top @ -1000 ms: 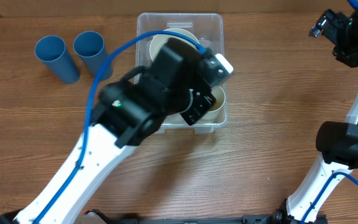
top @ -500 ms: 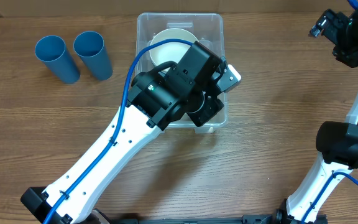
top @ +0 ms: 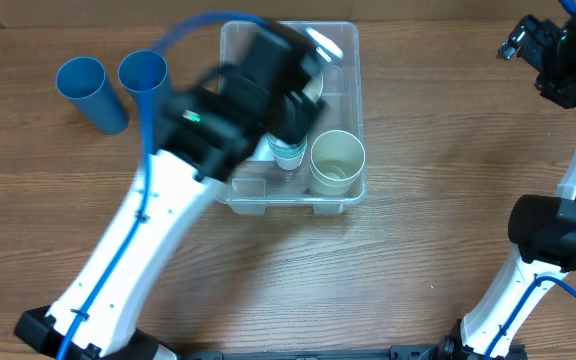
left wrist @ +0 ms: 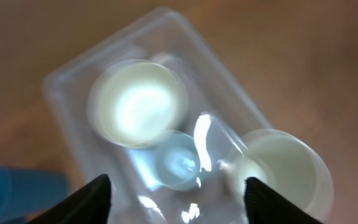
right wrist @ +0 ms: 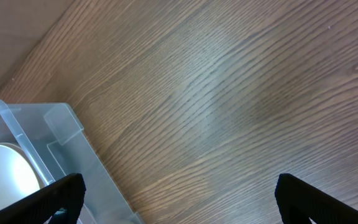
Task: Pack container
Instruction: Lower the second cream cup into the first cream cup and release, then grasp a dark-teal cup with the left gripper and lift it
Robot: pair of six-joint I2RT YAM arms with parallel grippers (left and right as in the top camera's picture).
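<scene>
The container point(top: 343, 75) sits upper centre on the counter point(top: 418, 250). It holds a cream bowl point(left wrist: 138, 102), a cream cup point(top: 338, 162) and a pale blue cup point(top: 288, 155). Two blue cups point(top: 93, 92) stand outside at upper left, probably left to pack. The left claw point(left wrist: 180, 202) hangs spread and empty above the container. The right claw point(right wrist: 188, 199) is spread at upper right.

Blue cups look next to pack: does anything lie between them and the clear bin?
Nothing on the wooden table does. The two blue cylindrical cups stand left of the clear rectangular plastic container; only the left arm hangs over it.
</scene>
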